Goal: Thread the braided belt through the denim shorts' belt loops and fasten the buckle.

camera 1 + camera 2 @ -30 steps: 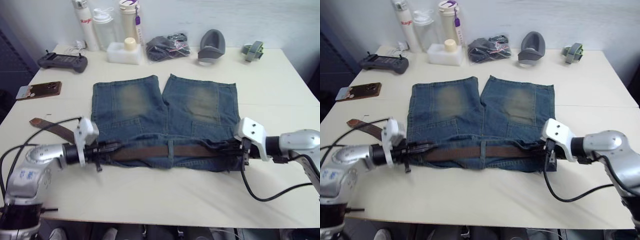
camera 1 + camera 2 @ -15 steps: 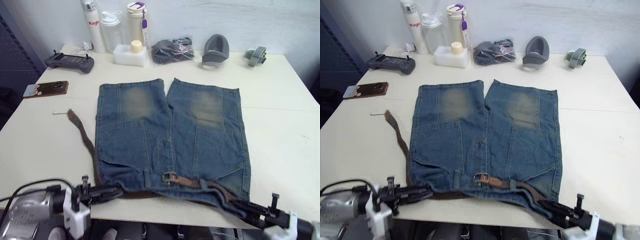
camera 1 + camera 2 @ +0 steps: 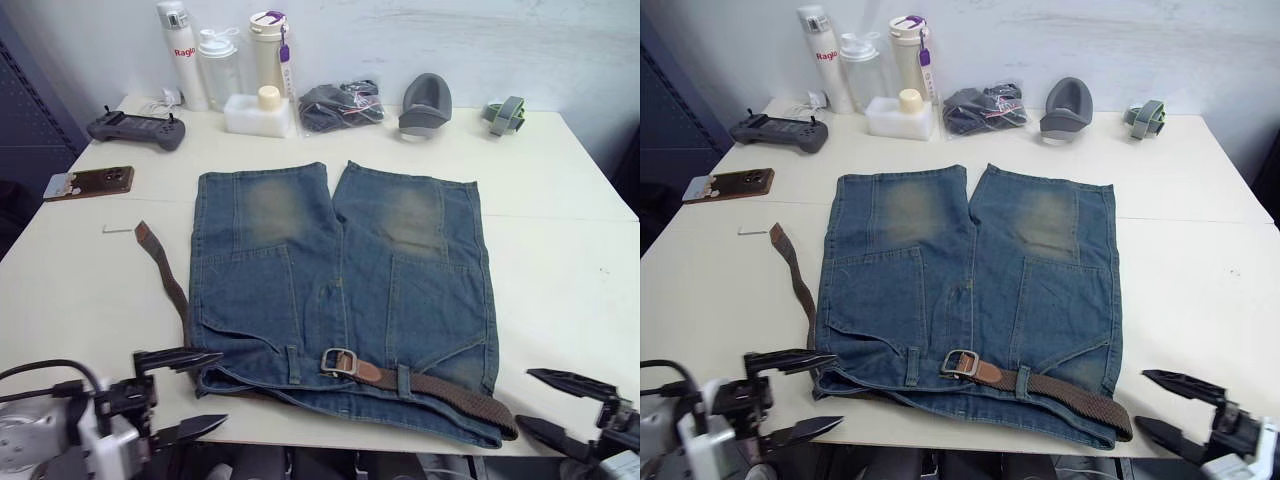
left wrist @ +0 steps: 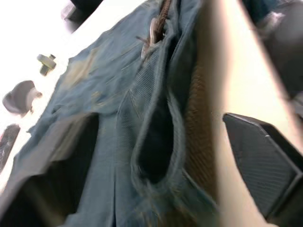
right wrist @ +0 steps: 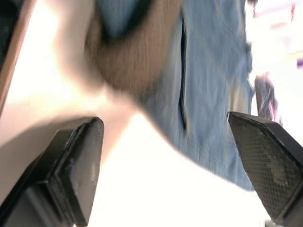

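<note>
1. Setting: a cream table point(image 3: 560, 250) against a pale wall, with the work laid across its middle.
2. Near edge, left: the left pincer point(image 3: 185, 392) hangs at the table's lip, fingers spread wide, holding nothing, just beside the waist corner of the shorts point(image 3: 340, 290).
3. Near edge, right: the right pincer point(image 3: 565, 405) is likewise wide open and empty, a little apart from the waistband's other end.
4. Waistband: the belt point(image 3: 450, 392) runs along it from the right side to the buckle point(image 3: 338, 361) near the centre, passing under a loop point(image 3: 403, 380). From the left corner its free tail point(image 3: 165, 275) trails up the table beside the left leg and ends in a tan tip.
5. Assessment: threading looks largely done; the buckle is not fastened.
6. Step in hand, advice: bring the tail back along the waistband to the buckle, gripping close to the tip so the weave does not fold. Pin the buckle flat with the other pincer while feeding, otherwise the denim will bunch.
7. Far edge: bottles point(image 3: 225, 60), a controller point(image 3: 135, 128), a phone point(image 3: 88, 181), a dark bundle point(image 3: 340, 104).
</note>
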